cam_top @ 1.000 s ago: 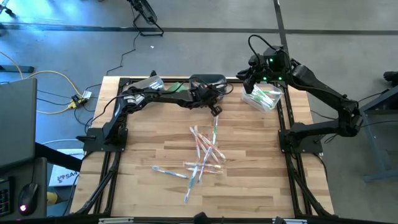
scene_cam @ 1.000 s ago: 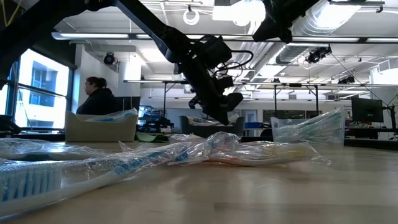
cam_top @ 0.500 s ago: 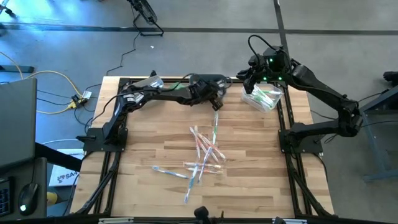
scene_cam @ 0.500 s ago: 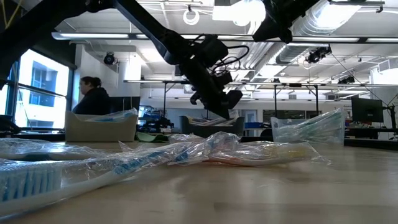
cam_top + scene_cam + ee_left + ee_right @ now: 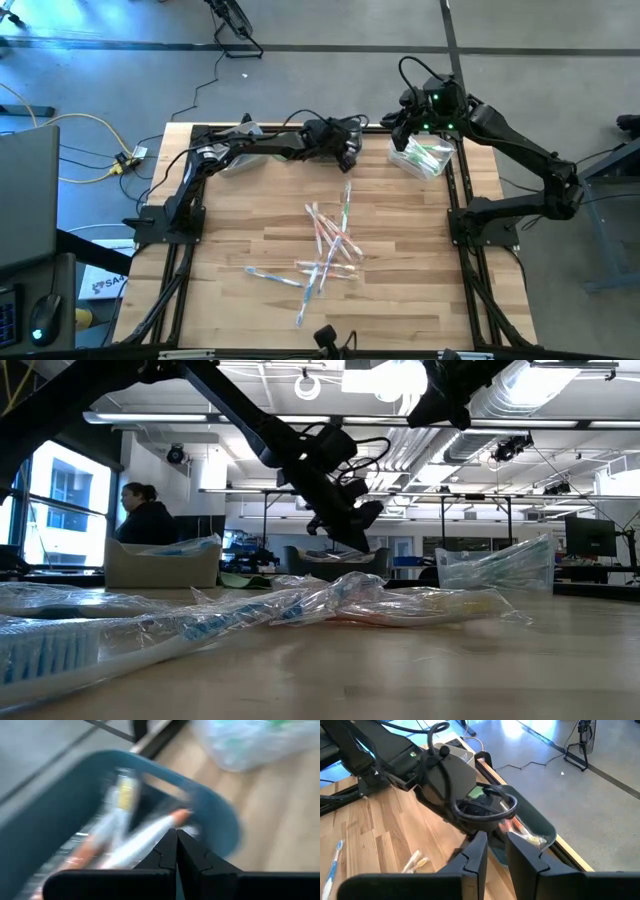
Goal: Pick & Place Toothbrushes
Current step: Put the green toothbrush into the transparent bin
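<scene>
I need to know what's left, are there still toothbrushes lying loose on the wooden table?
Yes, a scattered pile of toothbrushes lies on the bare middle of the wooden table in the high view.

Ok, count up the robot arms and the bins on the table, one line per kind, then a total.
Arms: 2, ending in the left gripper and the right gripper
Bins: 3, namely the blue bin, the clear bin and the pale bin
Total: 5

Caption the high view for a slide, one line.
Left claw, shut, at the table's far edge beside a blue bin; toothbrushes scattered mid-table; right arm waits at far right.
</scene>
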Robot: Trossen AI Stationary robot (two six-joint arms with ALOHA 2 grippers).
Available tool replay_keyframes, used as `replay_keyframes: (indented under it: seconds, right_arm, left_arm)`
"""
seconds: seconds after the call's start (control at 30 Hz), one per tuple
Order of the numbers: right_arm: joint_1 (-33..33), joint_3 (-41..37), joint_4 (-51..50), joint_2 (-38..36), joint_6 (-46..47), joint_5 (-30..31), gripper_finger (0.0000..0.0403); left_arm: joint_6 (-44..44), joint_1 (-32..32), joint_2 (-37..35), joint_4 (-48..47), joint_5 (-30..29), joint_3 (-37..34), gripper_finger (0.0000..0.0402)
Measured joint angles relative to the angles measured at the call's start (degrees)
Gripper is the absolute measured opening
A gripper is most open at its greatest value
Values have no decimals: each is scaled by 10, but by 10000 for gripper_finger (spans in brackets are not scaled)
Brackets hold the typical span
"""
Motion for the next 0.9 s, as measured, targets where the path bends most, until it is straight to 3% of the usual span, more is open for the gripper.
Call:
replay_keyframes:
  seconds: [0.13,0.9]
  right_arm:
    - [0,0,-14,0,0,2,62]
    - [-6,0,-62,0,-15,0,62]
  left_arm:
    - [-16,-8,-12,-7,40,0,0]
    - [25,-11,-231,-190,101,1,0]
